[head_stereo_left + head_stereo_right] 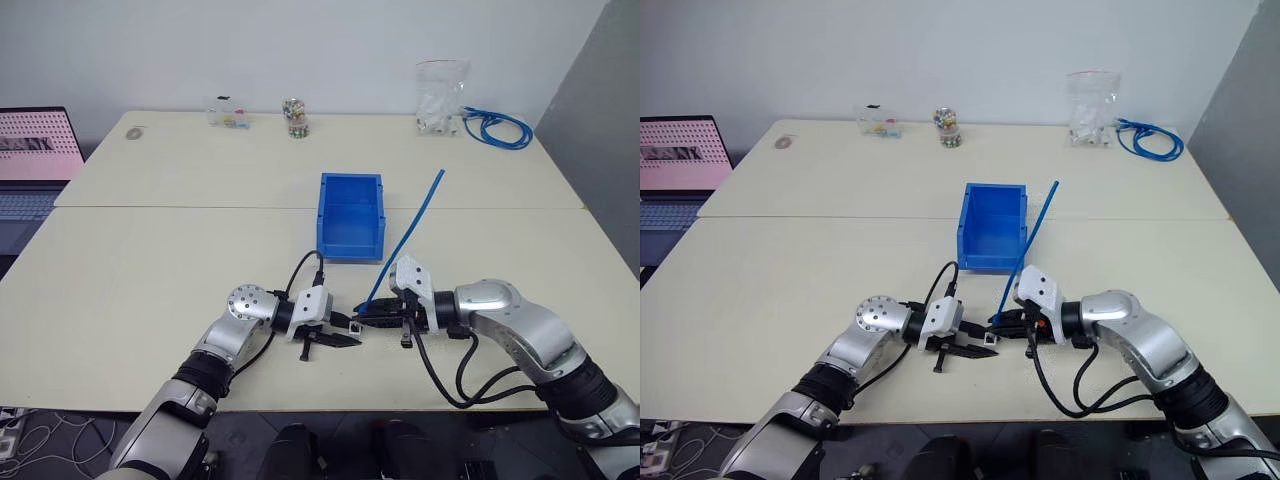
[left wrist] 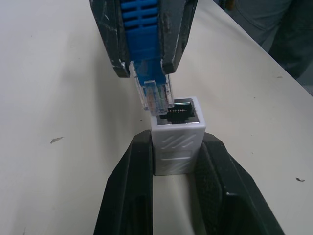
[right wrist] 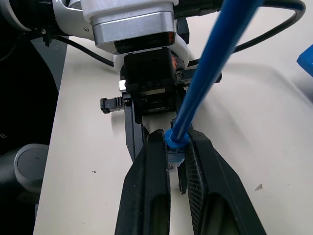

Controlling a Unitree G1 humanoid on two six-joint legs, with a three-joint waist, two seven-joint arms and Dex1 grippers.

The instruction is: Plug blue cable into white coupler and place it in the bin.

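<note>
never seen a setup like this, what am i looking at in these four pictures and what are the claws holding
This is a humanoid robot with two arms, each ending in a gripper of two black fingers. Two pictures come from cameras in its head, looking down over a cream table. The other two come from a camera on each wrist, looking along that gripper's fingers.

The left gripper is shut on a small white boxy coupler, dark socket facing out. The right gripper is shut on the thin blue cable just behind its clear plug, which sits at the socket's mouth, not yet pushed in.

Beyond the arms stands an open bright blue plastic bin. At the far edge lie a coiled blue cable bundle and a clear bag.
</note>
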